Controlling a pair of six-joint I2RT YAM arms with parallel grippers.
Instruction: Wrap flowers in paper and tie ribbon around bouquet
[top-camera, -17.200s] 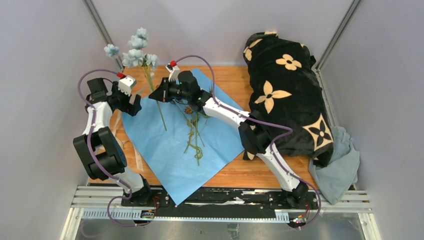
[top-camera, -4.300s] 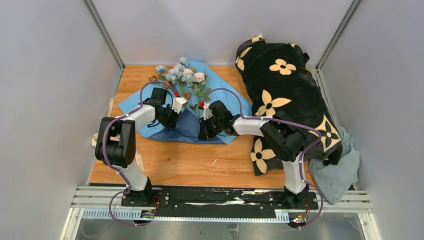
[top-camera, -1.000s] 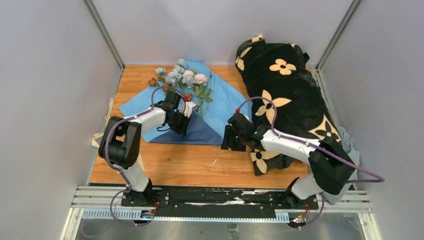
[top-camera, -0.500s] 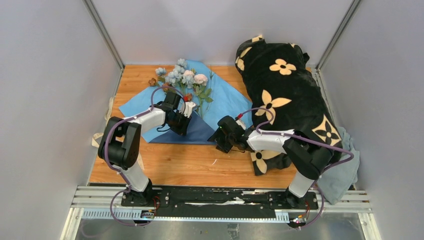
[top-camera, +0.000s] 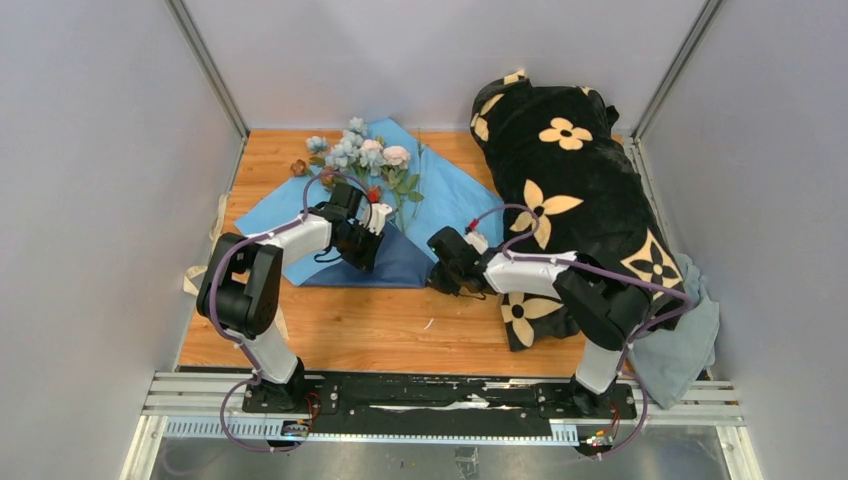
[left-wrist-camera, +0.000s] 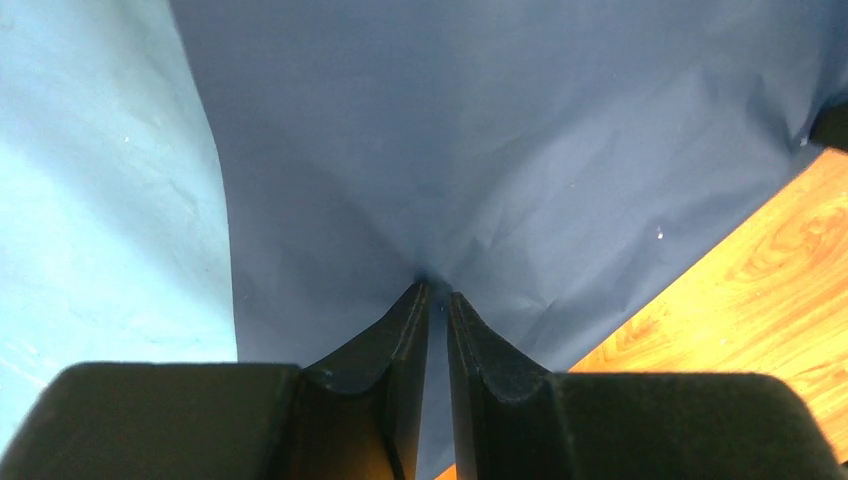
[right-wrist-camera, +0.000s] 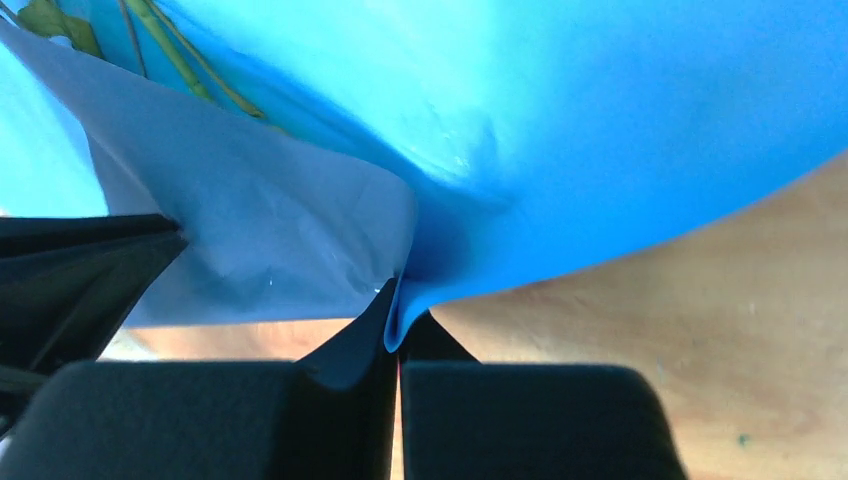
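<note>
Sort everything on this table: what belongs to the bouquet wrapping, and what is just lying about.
For the job:
- large crinkled paper sheet, navy one side, light blue the other
- pale blue and pink flowers on thin green stems
- flat cream ribbon, far left, likely for the tie

Lying about:
- black plush blanket with cream flower prints
- grey-blue soft cloth

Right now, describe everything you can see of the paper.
The paper is a thin, creased sheet, sky-blue on one side and navy on the other, lying on the table. Its near part is folded over the flowers, navy out. The left end effector rests on that navy flap; the right end effector grips the blue edge beside it.
</note>
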